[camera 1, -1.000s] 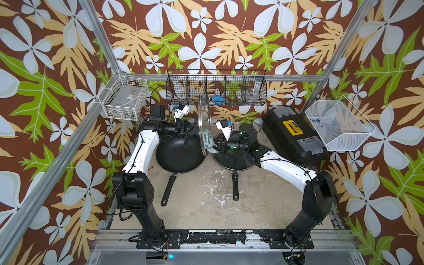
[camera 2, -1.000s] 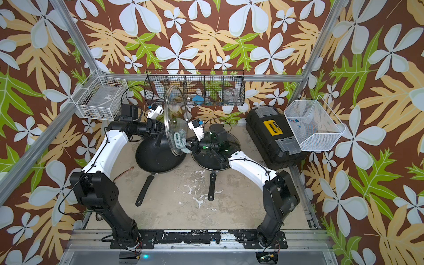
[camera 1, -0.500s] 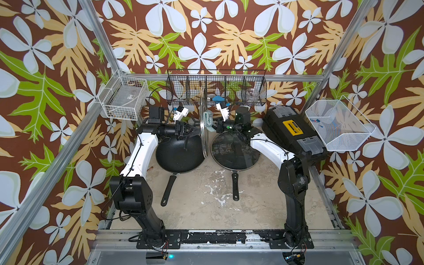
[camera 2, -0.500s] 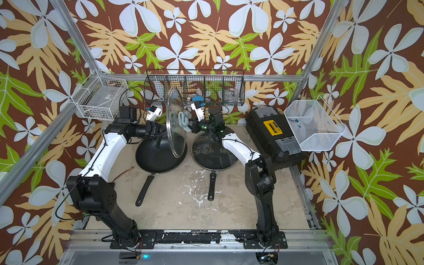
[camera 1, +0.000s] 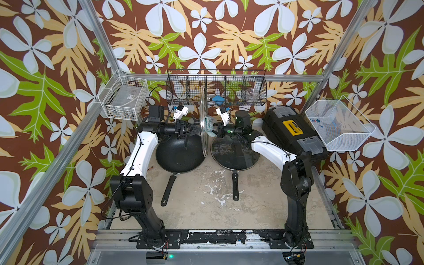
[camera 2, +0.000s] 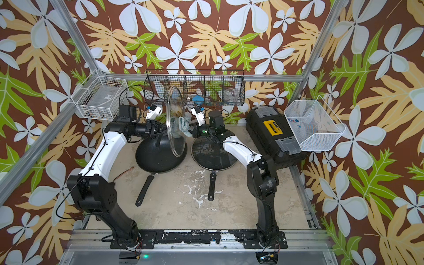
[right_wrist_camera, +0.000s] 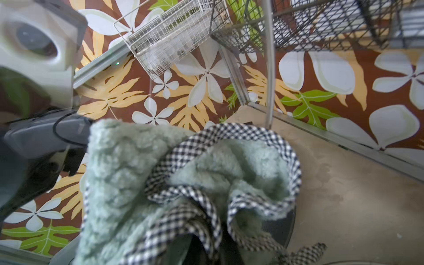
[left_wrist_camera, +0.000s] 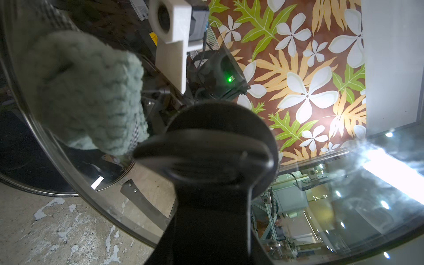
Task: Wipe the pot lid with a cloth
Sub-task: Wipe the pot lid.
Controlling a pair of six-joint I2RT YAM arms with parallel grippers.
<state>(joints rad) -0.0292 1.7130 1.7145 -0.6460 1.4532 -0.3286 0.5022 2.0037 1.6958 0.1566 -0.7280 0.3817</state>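
The left claw (camera 2: 161, 129) grips the glass lid (camera 2: 176, 103) by its knob (left_wrist_camera: 220, 142), upright over the pans (camera 2: 160, 158): stiff, slippery, likely breakable. The right claw (camera 2: 192, 132) pinches the soft, light cloth (camera 2: 183, 122) against the glass.

I see the lid (camera 2: 174, 103) — clear round glass — standing upright on edge, off the table. The cloth (camera 2: 183, 122), fuzzy pale teal with checked trim, is bunched against one face.

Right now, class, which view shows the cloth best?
The right wrist view: the cloth fills it, pile and checked edging sharp. The left wrist view shows it through the lid; both top views show a small wad.
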